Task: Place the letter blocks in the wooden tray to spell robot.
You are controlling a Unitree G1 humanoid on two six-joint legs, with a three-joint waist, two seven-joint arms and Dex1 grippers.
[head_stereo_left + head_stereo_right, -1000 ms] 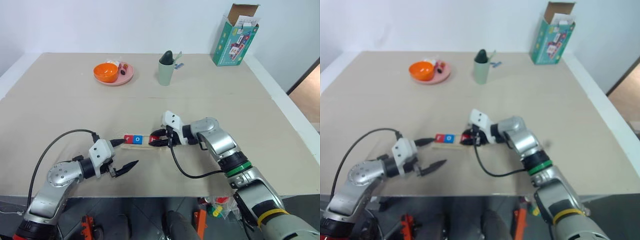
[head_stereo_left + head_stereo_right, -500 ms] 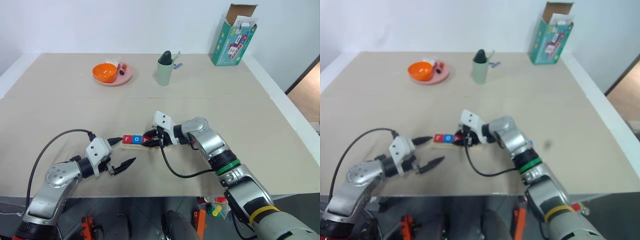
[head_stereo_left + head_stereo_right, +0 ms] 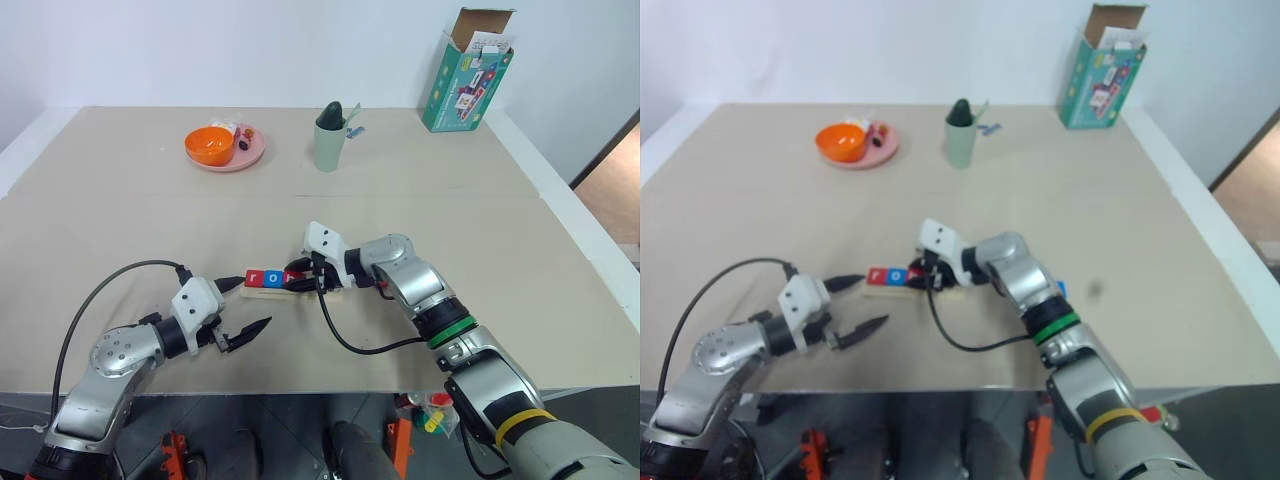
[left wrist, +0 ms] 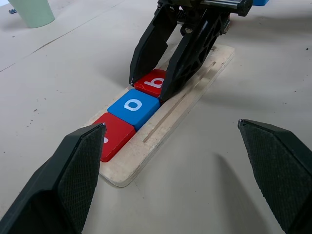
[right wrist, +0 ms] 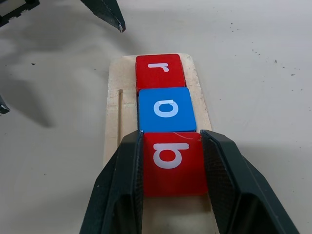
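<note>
now right gripper [image 5: 171, 195] clamps red b block [image 5: 173, 163] in wooden tray [image 5: 113, 126]; left gripper [image 3: 245, 305] gapes wide.

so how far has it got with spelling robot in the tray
Done: red r and blue o sit side by side in the tray. In hand: the right gripper is shut on red b, set next to the o. Left: the second o and the t; the left gripper is open beside the tray.

Right tool [image 5: 171, 165] slid the red b block [image 5: 172, 163] left against the blue o [image 5: 166, 109]
</note>
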